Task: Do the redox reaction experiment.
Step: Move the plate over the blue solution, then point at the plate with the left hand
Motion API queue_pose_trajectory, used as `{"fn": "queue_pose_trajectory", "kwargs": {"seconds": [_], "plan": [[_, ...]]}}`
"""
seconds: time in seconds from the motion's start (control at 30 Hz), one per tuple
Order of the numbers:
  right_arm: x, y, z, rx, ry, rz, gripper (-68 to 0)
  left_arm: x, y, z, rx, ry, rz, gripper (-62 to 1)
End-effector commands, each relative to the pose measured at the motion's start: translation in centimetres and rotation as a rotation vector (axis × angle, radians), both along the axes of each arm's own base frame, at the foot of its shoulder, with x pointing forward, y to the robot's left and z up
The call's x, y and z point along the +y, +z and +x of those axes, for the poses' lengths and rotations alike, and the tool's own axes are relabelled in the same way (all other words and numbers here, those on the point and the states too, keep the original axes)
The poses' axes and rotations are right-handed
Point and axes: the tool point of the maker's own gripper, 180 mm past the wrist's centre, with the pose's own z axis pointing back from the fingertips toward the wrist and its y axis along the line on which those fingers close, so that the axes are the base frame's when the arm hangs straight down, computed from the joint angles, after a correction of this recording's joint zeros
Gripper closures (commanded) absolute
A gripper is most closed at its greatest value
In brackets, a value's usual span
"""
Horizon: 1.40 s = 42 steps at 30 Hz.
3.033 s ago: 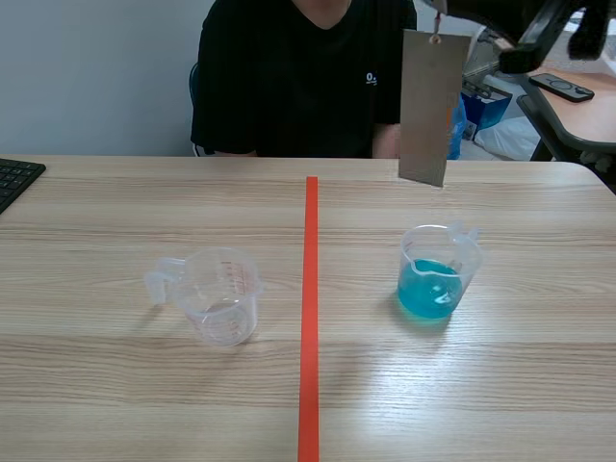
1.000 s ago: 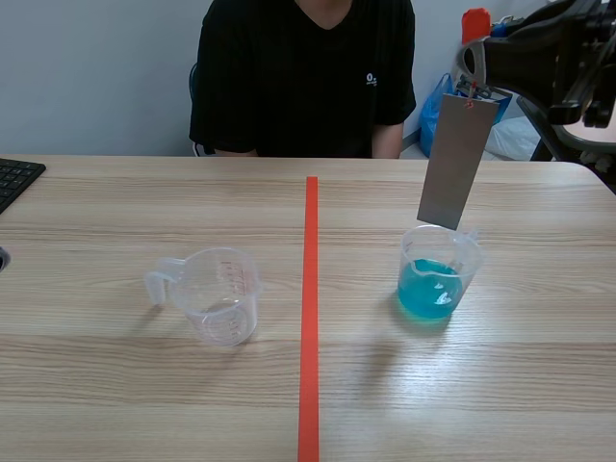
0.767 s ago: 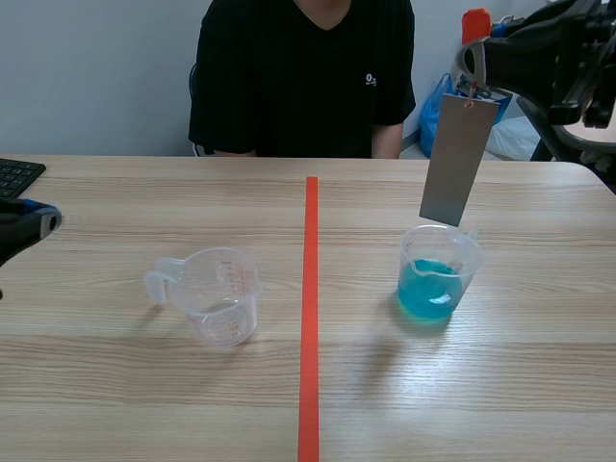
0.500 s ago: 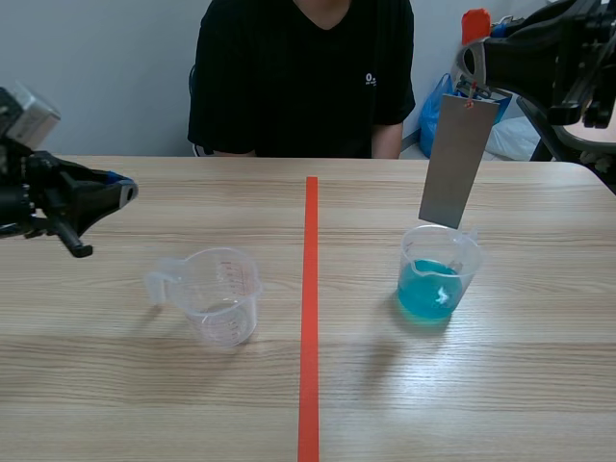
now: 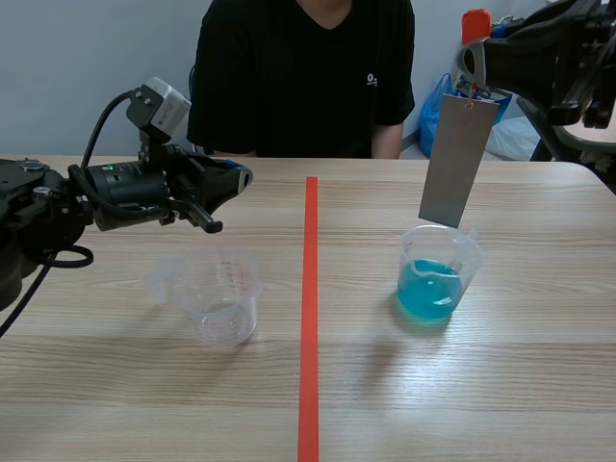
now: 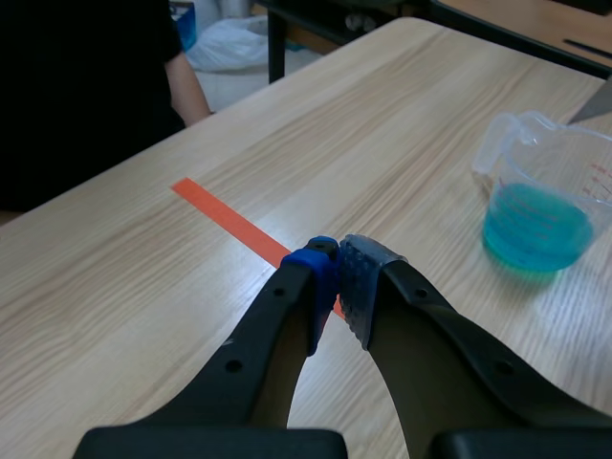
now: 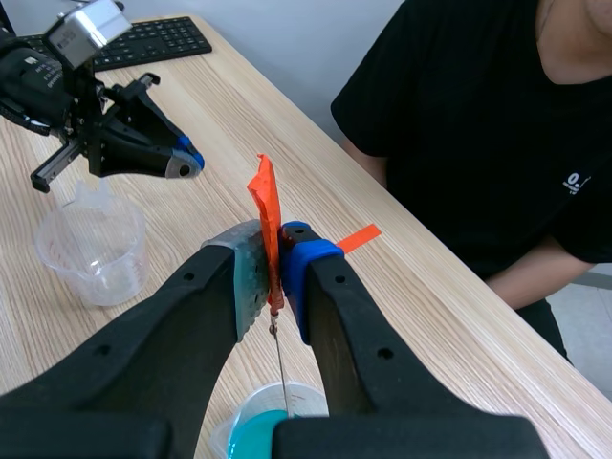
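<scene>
While our right gripper (image 7: 277, 256) clamps the metal strip (image 5: 457, 159) nearly upright, its lower end hangs just above the cup (image 5: 438, 279).

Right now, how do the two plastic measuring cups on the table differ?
The left cup looks empty and clear; the right cup holds blue liquid. The left cup stands on the robot's left of the red tape line, the right cup on its right. A grey plate hangs from the right hand over the right cup; only the shut left hand is raised near the left cup. Both are upright, transparent, with handles.
</scene>
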Motion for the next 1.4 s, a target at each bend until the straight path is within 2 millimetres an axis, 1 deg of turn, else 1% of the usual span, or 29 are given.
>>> {"fn": "queue_pose_trajectory", "kwargs": {"seconds": [0.0, 0.17, 0.3, 0.4, 0.6, 0.83, 1.2, 1.37], "plan": [[0.1, 1.3, 0.0, -0.035, 0.012, 0.013, -1.3, 0.9, 1.6, 0.7, -0.039, 0.024, -0.039, -4.2], [0.1, 1.3, 0.0, -0.035, 0.012, 0.013, -1.3, 1.0, 1.0, 0.3, -0.025, 0.034, -0.069, -4.2], [0.1, 1.3, 0.0, -0.035, 0.012, 0.013, -1.3, 0.0, 0.3, -0.4, -0.004, 0.027, -0.094, -4.2], [0.1, 1.3, 0.0, -0.034, 0.012, 0.013, -1.3, -1.2, 0.0, -0.9, 0.009, 0.017, -0.125, -4.2], [0.1, 1.3, 0.0, -0.034, 0.012, 0.013, -1.3, -4.1, 0.5, -1.2, 0.013, -0.012, -0.180, -4.2], [0.1, 1.3, 0.0, -0.034, 0.012, 0.013, -1.3, -7.3, 0.6, -2.1, 0.016, -0.066, -0.194, -4.2], [0.1, 1.3, 0.0, -0.034, 0.012, 0.013, -1.3, -11.7, 0.8, -3.9, 0.035, -0.155, -0.227, -4.2], [0.1, 1.3, 0.0, -0.034, 0.012, 0.013, -1.3, -13.5, 1.4, -4.4, 0.035, -0.186, -0.251, -4.2]]}}
